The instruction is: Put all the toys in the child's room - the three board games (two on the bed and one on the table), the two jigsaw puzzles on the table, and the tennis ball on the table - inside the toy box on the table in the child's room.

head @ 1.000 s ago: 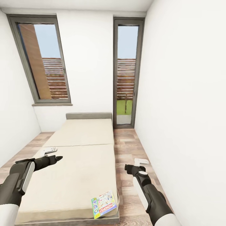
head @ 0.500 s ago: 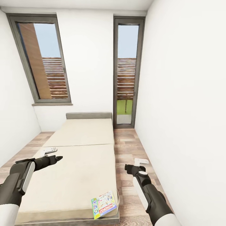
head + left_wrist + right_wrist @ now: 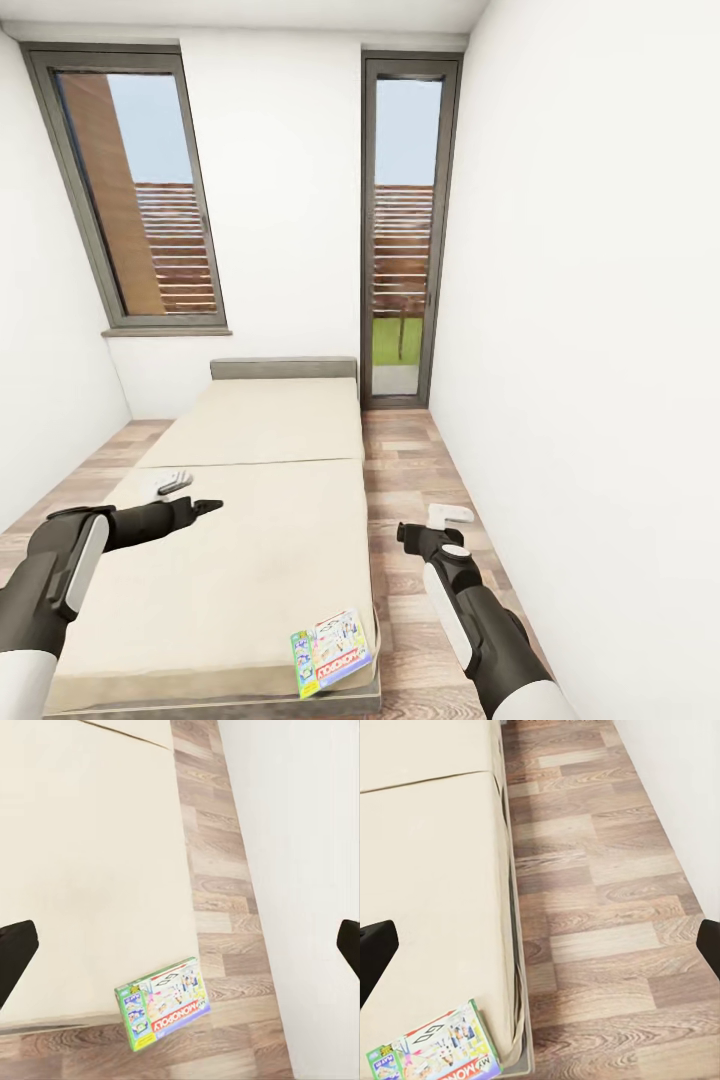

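Now at the foot of the bed [image 3: 250,520], both arms raised — one board game in reach.

Green-white Monopoly box [image 3: 332,651] lies flat at the mattress's near corner, about five o'clock on the bed, edge overhanging the floor [image 3: 410,480]. Left tool [image 3: 190,495] hangs over the mattress at nine o'clock, right tool [image 3: 436,524] above the planks at three — both spread wide and empty, probably readying a reach.

white walls [image 3: 580,250] enclose a narrow room with a wood-plank floor [image 3: 410,470]. two tall dark-framed windows [image 3: 400,220] admit daylight above a beige bed [image 3: 260,480] with a grey headboard [image 3: 283,369].
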Robot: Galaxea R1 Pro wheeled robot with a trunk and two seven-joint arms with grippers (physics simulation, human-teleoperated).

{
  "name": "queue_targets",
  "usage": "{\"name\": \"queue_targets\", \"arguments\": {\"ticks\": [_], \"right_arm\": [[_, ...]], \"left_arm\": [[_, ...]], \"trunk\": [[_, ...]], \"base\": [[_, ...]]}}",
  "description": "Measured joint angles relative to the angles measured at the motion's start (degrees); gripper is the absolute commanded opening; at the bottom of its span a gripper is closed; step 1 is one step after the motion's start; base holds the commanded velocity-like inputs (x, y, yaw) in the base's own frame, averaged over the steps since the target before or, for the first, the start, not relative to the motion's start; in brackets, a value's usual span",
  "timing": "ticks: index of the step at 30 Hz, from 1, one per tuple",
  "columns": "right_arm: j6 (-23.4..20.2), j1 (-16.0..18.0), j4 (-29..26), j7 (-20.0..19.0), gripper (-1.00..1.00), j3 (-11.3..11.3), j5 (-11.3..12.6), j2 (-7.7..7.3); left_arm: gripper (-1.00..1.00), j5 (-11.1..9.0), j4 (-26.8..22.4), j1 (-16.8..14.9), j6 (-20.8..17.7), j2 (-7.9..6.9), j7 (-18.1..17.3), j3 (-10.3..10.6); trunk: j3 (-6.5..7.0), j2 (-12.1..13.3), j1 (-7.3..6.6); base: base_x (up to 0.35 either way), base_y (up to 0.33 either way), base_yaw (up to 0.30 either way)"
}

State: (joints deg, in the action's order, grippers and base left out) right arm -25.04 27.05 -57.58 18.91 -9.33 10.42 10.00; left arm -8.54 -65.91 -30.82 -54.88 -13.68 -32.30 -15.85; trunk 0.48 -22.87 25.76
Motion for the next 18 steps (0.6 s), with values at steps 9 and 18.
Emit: {"name": "queue_targets", "arguments": {"ticks": [9, 18], "right_arm": [[0.0, 0.0, -0.1, -0.1, 1.00, 0.0, 0.0, 0.00], [-0.1, 0.0, -0.2, -1.2, 1.00, 0.0, 0.0, 0.00]], "left_arm": [[1.00, -0.4, 0.2, 0.0, -0.9, -0.04, -1.9, -0.1], [1.00, -0.6, 0.3, 0.0, -1.4, -0.03, -2.1, -0.1]], "trunk": [[0.00, 0.0, 0.00], [-1.04, -2.4, 1.31]], "base": [[0.000, 0.000, 0.000], [0.000, 0.000, 0.000]]}}
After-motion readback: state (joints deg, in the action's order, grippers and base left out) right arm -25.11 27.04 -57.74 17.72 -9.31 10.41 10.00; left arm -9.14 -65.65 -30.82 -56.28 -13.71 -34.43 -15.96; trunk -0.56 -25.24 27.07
